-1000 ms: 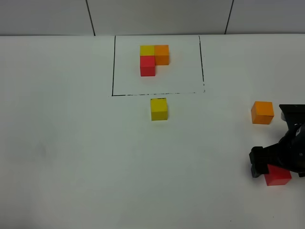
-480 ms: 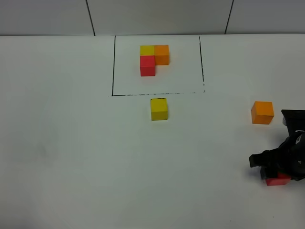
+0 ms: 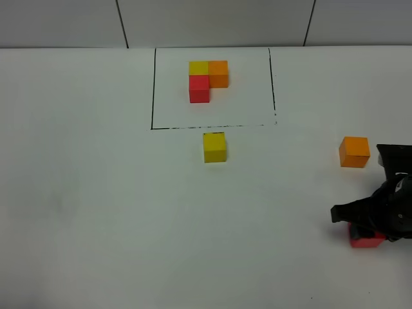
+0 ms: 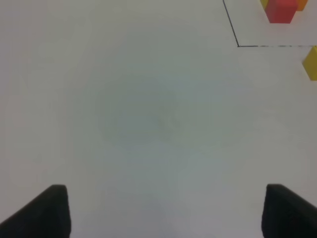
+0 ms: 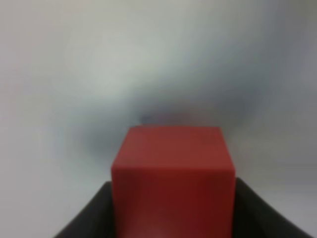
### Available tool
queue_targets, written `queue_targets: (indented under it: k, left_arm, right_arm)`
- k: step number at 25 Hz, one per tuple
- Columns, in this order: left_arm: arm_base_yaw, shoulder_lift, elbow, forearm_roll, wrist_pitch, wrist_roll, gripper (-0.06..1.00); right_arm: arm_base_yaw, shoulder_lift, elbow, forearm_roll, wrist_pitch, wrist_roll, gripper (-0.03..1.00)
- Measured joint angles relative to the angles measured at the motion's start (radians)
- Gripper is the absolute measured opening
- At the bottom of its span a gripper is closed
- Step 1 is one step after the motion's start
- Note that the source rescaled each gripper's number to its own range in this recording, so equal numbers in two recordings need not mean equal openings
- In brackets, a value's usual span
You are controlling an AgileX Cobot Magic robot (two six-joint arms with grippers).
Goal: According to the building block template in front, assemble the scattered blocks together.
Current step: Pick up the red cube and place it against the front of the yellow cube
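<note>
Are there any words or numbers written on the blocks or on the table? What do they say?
None: no word, number or sign can be read anywhere in these pictures.
The yellow block, the orange block and the red block have plain faces.
The three joined blocks are plain too.
The black line on the table is only a drawn frame, not writing.
</note>
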Motion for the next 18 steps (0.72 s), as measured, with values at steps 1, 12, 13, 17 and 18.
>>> queue_targets:
  k: [1, 12, 13, 17, 18]
  left_arm:
    - [0.000, 0.000, 0.000, 0.000, 0.000, 0.000, 0.65]
    - [0.000, 0.000, 0.000, 0.000, 0.000, 0.000, 0.65]
    - [0.000, 0.000, 0.000, 0.000, 0.000, 0.000, 0.65]
    - [0.000, 0.000, 0.000, 0.000, 0.000, 0.000, 0.65]
    - [0.000, 0.000, 0.000, 0.000, 0.000, 0.000, 0.65]
  right_arm:
    - [0.028, -0.008, -0.023, 0.002, 0.015, 0.015, 0.03]
    - [0.455, 0.169, -0.384, -0.218, 0.137, 0.590, 0.03]
    - [0.483, 0.210, -0.433, -0.244, 0.160, 0.621, 0.03]
    - [0.544, 0.366, -0.654, -0.290, 0.266, 0.650, 0.03]
    - [0.551, 0.398, -0.702, -0.293, 0.285, 0.644, 0.03]
